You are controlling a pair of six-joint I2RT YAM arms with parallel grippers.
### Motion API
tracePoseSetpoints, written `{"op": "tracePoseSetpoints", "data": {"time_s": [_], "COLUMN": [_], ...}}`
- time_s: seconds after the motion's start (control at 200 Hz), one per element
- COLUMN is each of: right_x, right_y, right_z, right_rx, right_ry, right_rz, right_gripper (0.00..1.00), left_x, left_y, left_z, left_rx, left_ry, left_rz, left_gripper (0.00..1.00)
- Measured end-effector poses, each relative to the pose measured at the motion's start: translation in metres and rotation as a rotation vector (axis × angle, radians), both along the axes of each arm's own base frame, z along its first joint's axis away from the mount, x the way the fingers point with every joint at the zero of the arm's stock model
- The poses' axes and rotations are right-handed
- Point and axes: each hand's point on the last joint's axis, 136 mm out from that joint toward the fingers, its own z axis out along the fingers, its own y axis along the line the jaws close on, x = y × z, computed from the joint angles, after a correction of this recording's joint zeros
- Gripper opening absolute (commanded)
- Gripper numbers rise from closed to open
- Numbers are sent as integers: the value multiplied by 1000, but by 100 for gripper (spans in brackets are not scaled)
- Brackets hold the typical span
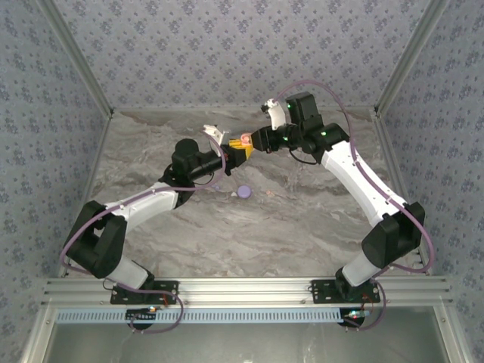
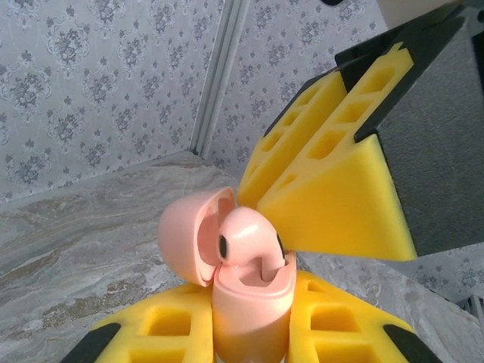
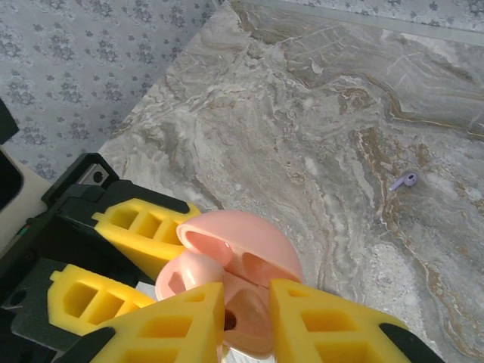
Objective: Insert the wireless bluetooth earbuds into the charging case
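Top external view leaves the middle hard to read: the 2 arms meet above the far part of the desk, and the pink charging case is a small blob among yellow foam, its contents too small to tell. In the left wrist view the bottom edge cuts off the case's base. In the right wrist view its lower body is hidden behind the right jaws' yellow pads.

The case stands with its lid swung open to 1 side, 2 hollows showing inside the lid. 1 pink earbud sits in the body, its rounded head rising above the rim; a second socket cannot be made out.

The left jaws pinch the case body between their 2 yellow pads, 1 on each side. The right jaws hang just above the open case, narrowly parted, with the pink earbud at the gap; whether they grip it or only meet it cannot be told.

A lilac earbud lies on the desk well beyond the right jaws. A lilac disc lies on the desk beneath both jaws, toward the arm bases.
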Motion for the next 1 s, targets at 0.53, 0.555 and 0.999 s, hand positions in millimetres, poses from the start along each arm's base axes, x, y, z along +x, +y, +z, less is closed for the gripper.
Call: {"op": "tracePoseSetpoints", "data": {"time_s": [0.53, 0.555, 0.999], "right_x": [9, 9, 8], "right_y": [-13, -15, -80], "right_z": [-4, -4, -69], "right_rx": [-65, -70, -175], "right_ry": [-17, -18, 134], "right_rz": [-79, -90, -241], "right_gripper": [29, 29, 36], "left_x": [5, 6, -5], "left_y": [6, 7, 17], "left_z": [-10, -12, -10], "left_rx": [58, 65, 127], "left_ry": [20, 24, 25], "left_rz": [54, 58, 71], "left_gripper": [6, 7, 6]}}
